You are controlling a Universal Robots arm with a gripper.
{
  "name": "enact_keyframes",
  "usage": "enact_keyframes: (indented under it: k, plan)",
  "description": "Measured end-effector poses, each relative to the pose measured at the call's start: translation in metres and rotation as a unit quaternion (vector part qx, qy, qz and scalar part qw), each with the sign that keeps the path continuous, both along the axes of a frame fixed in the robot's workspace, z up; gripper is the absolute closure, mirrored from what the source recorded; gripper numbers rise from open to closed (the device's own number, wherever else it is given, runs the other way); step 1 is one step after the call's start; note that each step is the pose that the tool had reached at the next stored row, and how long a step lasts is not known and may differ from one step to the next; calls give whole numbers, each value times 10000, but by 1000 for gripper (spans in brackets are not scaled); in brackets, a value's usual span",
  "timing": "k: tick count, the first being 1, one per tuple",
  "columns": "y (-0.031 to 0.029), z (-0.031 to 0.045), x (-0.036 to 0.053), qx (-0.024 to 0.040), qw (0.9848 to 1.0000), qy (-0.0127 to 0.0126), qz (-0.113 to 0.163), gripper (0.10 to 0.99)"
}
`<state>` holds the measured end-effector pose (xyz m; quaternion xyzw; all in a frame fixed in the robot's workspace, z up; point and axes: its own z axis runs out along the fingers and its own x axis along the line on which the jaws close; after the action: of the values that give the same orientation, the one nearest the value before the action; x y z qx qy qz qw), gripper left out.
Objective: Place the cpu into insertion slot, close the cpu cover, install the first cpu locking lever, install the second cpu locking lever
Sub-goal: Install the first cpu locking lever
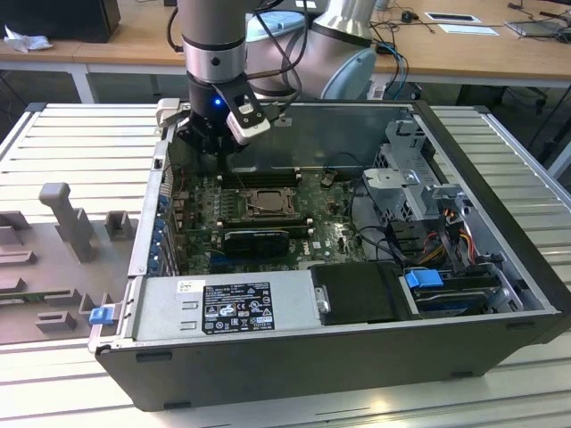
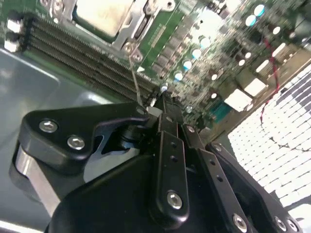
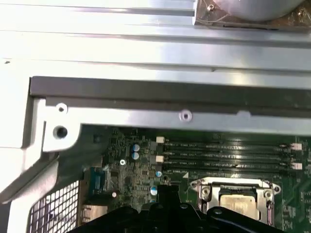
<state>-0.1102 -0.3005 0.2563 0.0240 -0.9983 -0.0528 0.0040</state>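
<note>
Upper left, exterior view: hand (image 1: pixel 211 150) is hovering inside computer case (image 1: pixel 357 357).
Clenched shut, lever wire (image 2: pixel 134 77) running to its tip; cpu (image 3: pixel 236 200) is sitting under cpu cover (image 3: pixel 233 183).

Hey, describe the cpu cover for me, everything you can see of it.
The cpu cover is a thin, shiny silver metal frame with a large square window. It lies flat over the insertion slot on the green motherboard, next to the long black memory slots. The pale cpu shows through its window. A thin wire lever stands up beside one corner, toward the end effector, which is clear of the cover.
</note>
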Motion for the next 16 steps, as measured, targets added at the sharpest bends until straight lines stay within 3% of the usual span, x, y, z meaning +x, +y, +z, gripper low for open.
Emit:
enact_keyframes:
  k: [7,16]
  plan:
    - [28,-9,146,-9,10000,1,13,980]
    - [28,-10,241,-9,10000,0,14,980]
